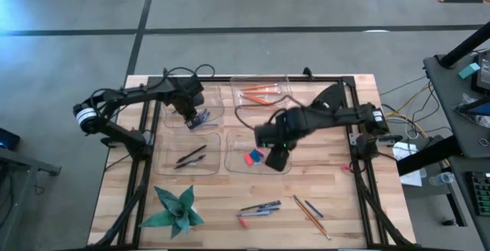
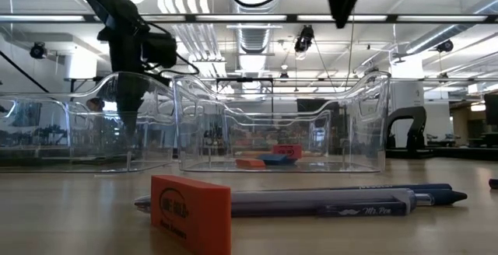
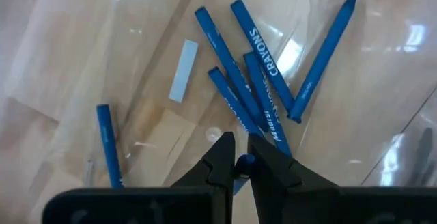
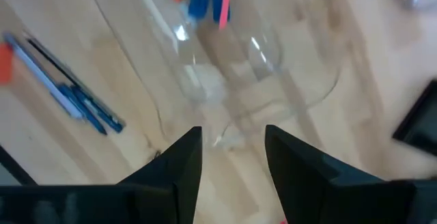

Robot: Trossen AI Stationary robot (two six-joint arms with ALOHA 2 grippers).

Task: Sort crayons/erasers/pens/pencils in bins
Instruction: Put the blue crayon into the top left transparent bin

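Right pincer (image 1: 274,158), fingers apart and empty, hangs over the eraser bin (image 1: 233,161), nearer the loose pens (image 1: 259,208) lying crosswise than the closed left pincer (image 1: 191,119).

Wooden table (image 1: 115,197) with 4 clear bins (image 1: 188,152), green paper star (image 1: 174,209), loose pens (image 1: 260,207), pencils (image 1: 310,216).

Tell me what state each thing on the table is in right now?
left gripper: shut, over the crayon bin
right gripper: open, empty, above the eraser bin
crayons: lying loose in their bin
erasers: in their bin
orange eraser: standing on the table, unsorted
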